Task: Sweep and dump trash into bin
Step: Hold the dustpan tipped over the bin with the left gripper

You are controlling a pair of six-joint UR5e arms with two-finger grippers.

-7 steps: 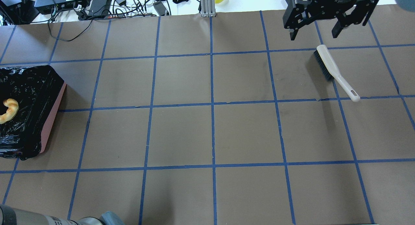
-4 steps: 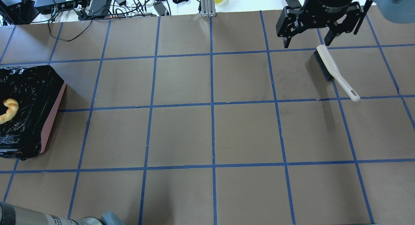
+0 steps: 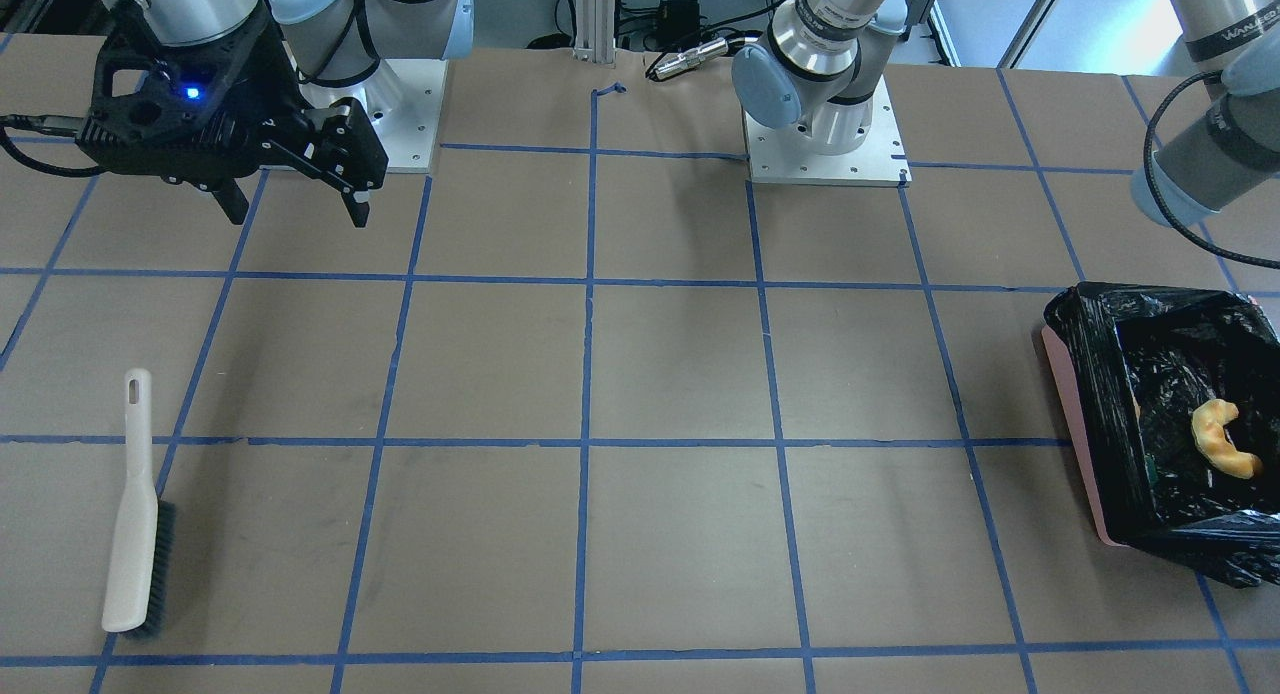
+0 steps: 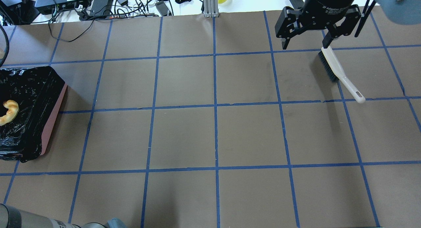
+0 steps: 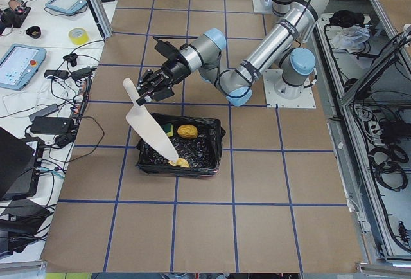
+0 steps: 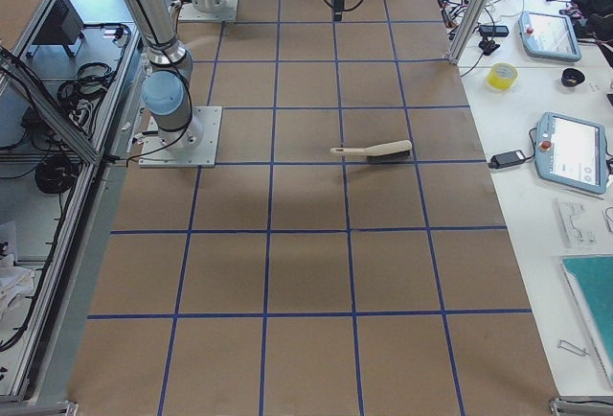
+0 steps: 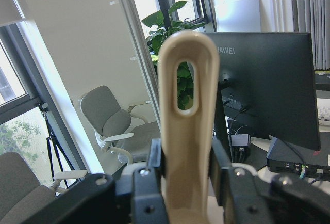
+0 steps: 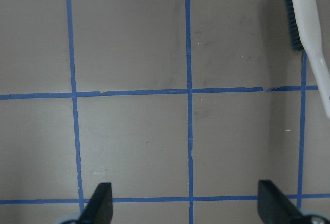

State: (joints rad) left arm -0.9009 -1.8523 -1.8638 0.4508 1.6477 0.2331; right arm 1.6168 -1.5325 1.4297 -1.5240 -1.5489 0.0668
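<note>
The bin [image 4: 54,118], pink with a black bag, stands at the table's left end and also shows in the front view [image 3: 1100,374]. The pale crescent rind [image 4: 9,112] lies inside it. In the exterior left view, the potato-like lump [image 5: 187,130] and the sponge piece [image 5: 168,128] lie inside too. My left gripper [image 7: 186,172] is shut on the beige dustpan's handle [image 7: 185,105] and holds the dustpan [image 5: 148,128] tilted over the bin [image 5: 209,147]. My right gripper [image 4: 305,45] is open and empty, above the table just beyond the beige brush [image 4: 332,62].
The brush lies flat on the table, with its handle pointing toward the robot [image 3: 135,534]. Cables and electronics [image 4: 98,4] and an aluminium post [image 4: 210,4] line the far edge. The two arm bases [image 3: 820,124] stand on the robot's side.
My right gripper has moved left and nearer to the brush's bristle end, still open. The bin, the rind and the brush have not moved.
</note>
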